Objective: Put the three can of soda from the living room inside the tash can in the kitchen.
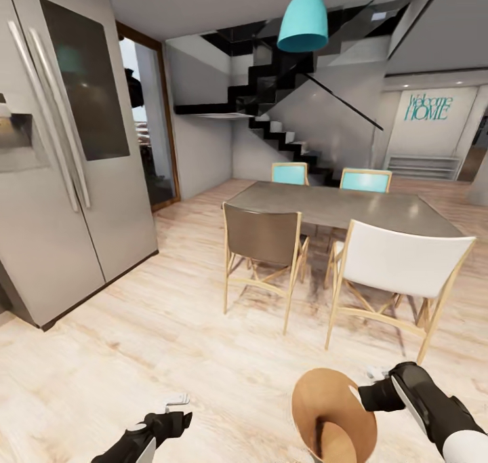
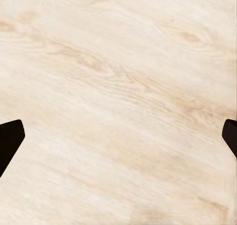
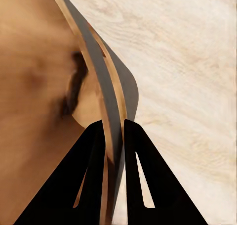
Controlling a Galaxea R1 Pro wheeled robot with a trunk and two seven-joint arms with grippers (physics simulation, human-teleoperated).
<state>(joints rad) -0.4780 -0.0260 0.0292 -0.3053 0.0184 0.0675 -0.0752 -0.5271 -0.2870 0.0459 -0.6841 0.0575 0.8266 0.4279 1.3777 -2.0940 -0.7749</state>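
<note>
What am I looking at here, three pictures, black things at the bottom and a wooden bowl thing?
It is a simulated two-armed robot in a kitchen. The big picture looks down from its head: a fridge, a dining table with chairs, a teal lamp. The black shapes are its arms. The other two pictures come from cameras near each wrist. The right gripper has its jaws pinched on the rim of the trash can, the wood-lined bucket. The left gripper is open and holds nothing, over bare wooden floor.

Teal lettering reading "Welcome HOME" [image 1: 428, 107] stood on the white far wall [image 1: 420, 137], above a low shelf. No other text could be read.
</note>
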